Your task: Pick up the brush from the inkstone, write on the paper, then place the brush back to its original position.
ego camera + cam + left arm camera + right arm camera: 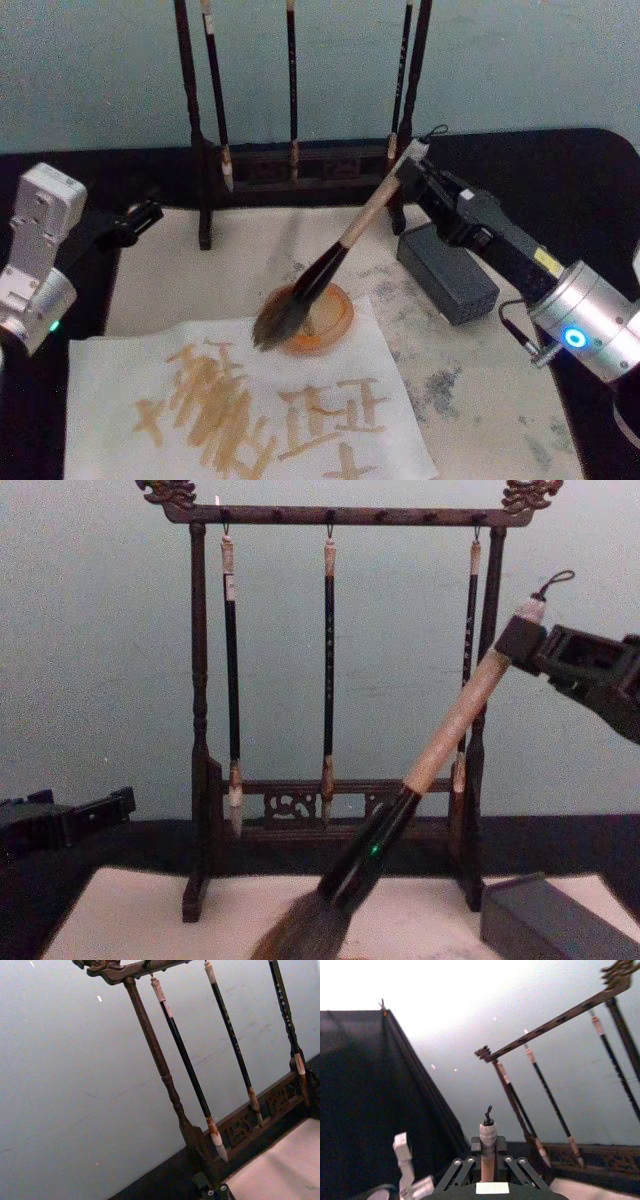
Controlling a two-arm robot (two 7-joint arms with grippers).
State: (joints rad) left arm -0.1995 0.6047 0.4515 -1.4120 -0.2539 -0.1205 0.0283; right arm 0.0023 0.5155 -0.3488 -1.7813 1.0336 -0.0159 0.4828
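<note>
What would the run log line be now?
right gripper: shut on brush | brush: tilted, bristles at orange dish | left gripper: parked left

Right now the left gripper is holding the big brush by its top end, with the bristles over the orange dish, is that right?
Not quite. It is the right gripper, not the left, that holds the big brush by its top end, as the head view shows. The bristles are indeed over the orange dish. The left gripper sits idle off to the left.
</note>
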